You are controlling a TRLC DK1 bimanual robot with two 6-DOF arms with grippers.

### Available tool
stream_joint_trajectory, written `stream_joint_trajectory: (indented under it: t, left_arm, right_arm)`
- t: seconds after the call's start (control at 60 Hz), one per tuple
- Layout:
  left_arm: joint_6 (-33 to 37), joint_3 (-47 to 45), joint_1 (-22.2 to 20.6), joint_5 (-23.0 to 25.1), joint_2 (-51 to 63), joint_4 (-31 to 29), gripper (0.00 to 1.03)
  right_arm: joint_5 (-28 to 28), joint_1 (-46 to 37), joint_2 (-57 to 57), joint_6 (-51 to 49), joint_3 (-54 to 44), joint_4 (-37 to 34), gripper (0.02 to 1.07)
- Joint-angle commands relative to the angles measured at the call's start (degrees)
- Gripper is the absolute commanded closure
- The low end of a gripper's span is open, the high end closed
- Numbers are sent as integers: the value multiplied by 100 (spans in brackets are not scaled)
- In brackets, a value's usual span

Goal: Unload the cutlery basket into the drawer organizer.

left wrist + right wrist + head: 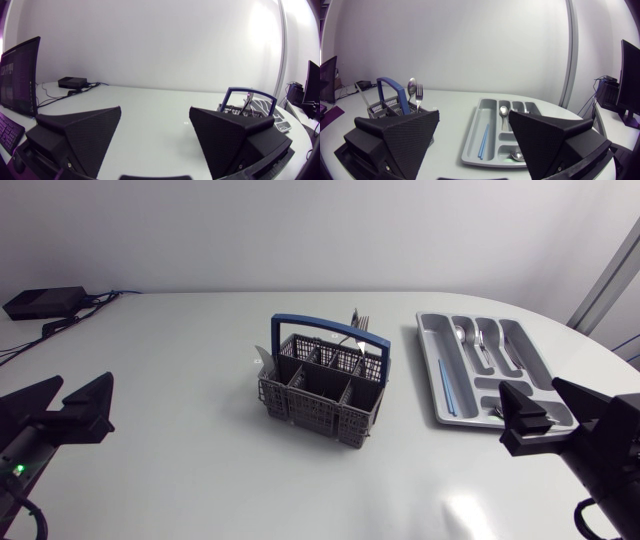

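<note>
A grey cutlery basket [322,392] with a blue handle stands mid-table; a fork and a spoon [412,90] stick up from it. The grey drawer organizer [527,358] lies to its right, holding cutlery [470,336] in its far slots and a blue stick [446,385] in the long slot. My left gripper [62,395] hangs open at the table's left, far from the basket [245,106]. My right gripper [550,400] hangs open over the organizer's near end, nothing between its fingers. Ahead of it lies the organizer [472,135], with the basket [385,105] off to one side.
A black box [45,302] with cables sits at the back left corner. Bare white tabletop [180,350] surrounds the basket.
</note>
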Motion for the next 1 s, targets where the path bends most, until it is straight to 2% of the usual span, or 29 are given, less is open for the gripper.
stream_joint_trajectory:
  t: [0.0, 0.1, 0.217, 0.4, 0.517, 0.65, 0.7, 0.817, 0.983]
  left_arm:
    - [-9, 414, -143, 6, 618, -12, 11]
    - [166, 748, -319, 14, 1356, -267, 14]
    - [703, 1170, -574, 14, 2253, -663, 16]
    - [808, 1495, -732, -12, 3220, -680, 16]
    - [1740, 1610, -1119, -161, 3694, -672, 16]
    - [2100, 1741, -1180, -153, 4151, -645, 14]
    - [2566, 1741, -1312, 304, 4415, -628, 14]
    - [2917, 1733, -1462, 805, 4547, -355, 12]
    - [3357, 2023, -1549, 1772, 4969, -250, 13]
  right_arm:
    - [105, 184, 515, -30, 255, 143, 7]
    - [201, 359, 1051, -12, 465, 178, 7]
    - [316, 562, 1613, -12, 738, 134, 7]
    - [658, 1001, 2422, -83, 1177, -200, 7]
    - [676, 1150, 2870, -135, 1459, -437, 7]
    - [606, 1344, 3239, -197, 1643, -666, 7]
    - [219, 1441, 3424, -390, 1731, -912, 7]
    - [-511, 1449, 3652, -583, 1854, -1228, 7]
    - [-906, 1616, 3854, -1067, 2004, -1598, 7]
